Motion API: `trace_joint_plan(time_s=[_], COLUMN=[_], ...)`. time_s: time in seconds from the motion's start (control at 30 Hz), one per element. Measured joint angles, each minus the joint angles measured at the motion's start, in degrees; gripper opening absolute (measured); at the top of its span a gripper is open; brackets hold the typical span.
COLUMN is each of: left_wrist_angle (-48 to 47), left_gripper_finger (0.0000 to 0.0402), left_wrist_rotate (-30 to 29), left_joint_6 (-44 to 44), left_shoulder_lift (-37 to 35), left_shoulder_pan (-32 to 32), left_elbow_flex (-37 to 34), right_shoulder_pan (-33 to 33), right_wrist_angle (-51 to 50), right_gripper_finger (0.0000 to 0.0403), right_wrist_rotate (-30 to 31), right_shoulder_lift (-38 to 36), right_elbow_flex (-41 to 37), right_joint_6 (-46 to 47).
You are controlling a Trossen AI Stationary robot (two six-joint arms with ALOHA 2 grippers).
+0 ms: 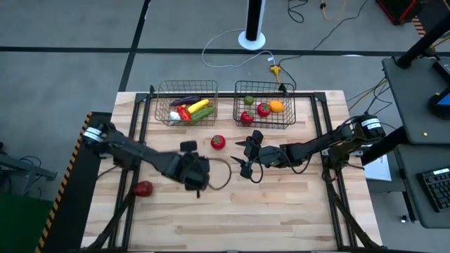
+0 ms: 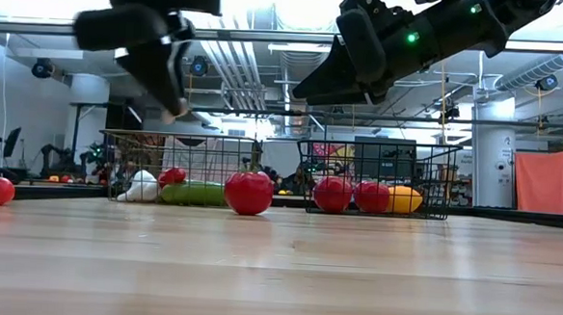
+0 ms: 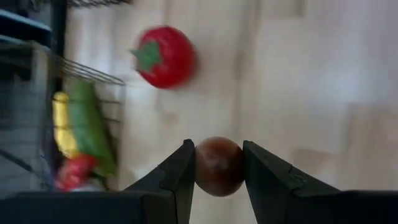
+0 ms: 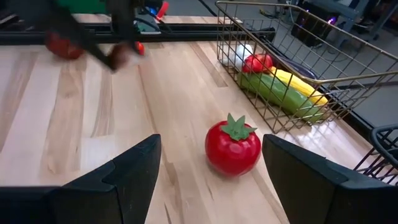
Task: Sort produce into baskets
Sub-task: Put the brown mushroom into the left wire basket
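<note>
Left gripper (image 3: pixel 219 167) pinching a dark round fruit (image 3: pixel 218 164), mid-frame in the high view. Right gripper (image 4: pixel 211 168) spread wide, tomato (image 4: pixel 233 148) lying just ahead between the fingers (nearer this arm). Baskets (image 1: pixel 160 116) above, upper centre.

The light wooden plank desk (image 1: pixel 281 211) fills the lower middle of the high view, on a grey floor (image 1: pixel 70 70). At the top centre stands a white round-based post (image 1: pixel 252 28), with a white cable (image 1: pixel 225 53) curling below it. At the right edge there is a dark grey side table (image 1: pixel 415 105) and a black keyboard (image 1: pixel 436 188). In the low view, an orange curtain (image 2: pixel 549 181) hangs at the right.
</note>
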Motion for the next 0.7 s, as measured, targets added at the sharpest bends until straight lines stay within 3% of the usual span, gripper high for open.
trace_joint_plan(time_s=[0.27,0.5,0.7], left_wrist_angle=[8.9,20.3,24.0], left_gripper_finger=[0.0107,0.0107,0.0107], left_wrist_rotate=[0.5,14.7,22.3], left_joint_6=[17.3,29.3,27.7], left_shoulder_lift=[-11.2,-20.9,-21.2], left_shoulder_pan=[15.8,37.6,55.4], left_elbow_flex=[-6.2,-9.3,-9.3], right_shoulder_pan=[0.0,-0.4,-0.8], right_wrist_angle=[-0.3,-0.2,-0.2], right_gripper_finger=[0.0272,0.0272,0.0272], right_wrist_rotate=[0.0,0.0,0.0], right_shoulder_lift=[0.0,0.0,0.0], right_elbow_flex=[0.0,0.0,0.0], right_joint_6=[0.0,0.6,2.0])
